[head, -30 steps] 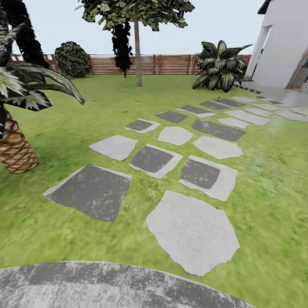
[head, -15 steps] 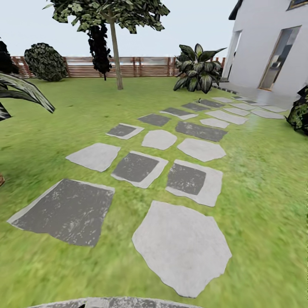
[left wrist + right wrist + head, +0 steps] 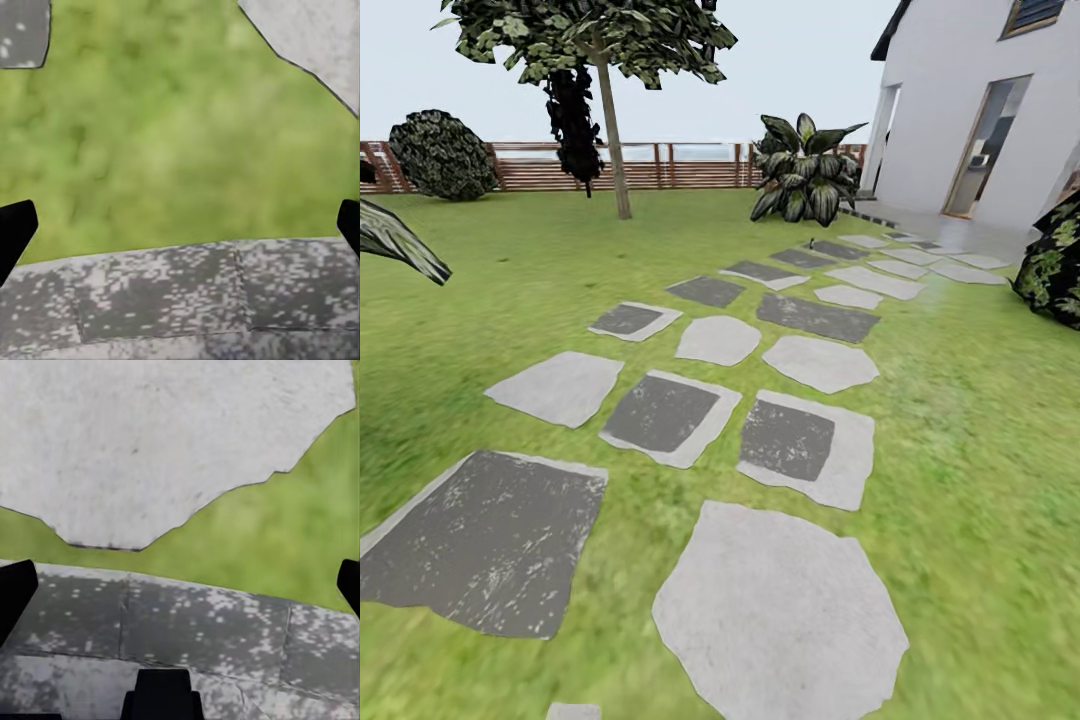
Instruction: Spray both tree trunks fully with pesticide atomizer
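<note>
— What lies nearest?
— Both grippers spread wide, pinching nothing: the left gripper and right gripper each hang over speckled grey paving beside green grass lawn.
— And farther off?
— Grey and pale stepping stones run to a white house. The tiny dark pesticide atomizer sits by the far stones, before the brown slat fence.
</note>
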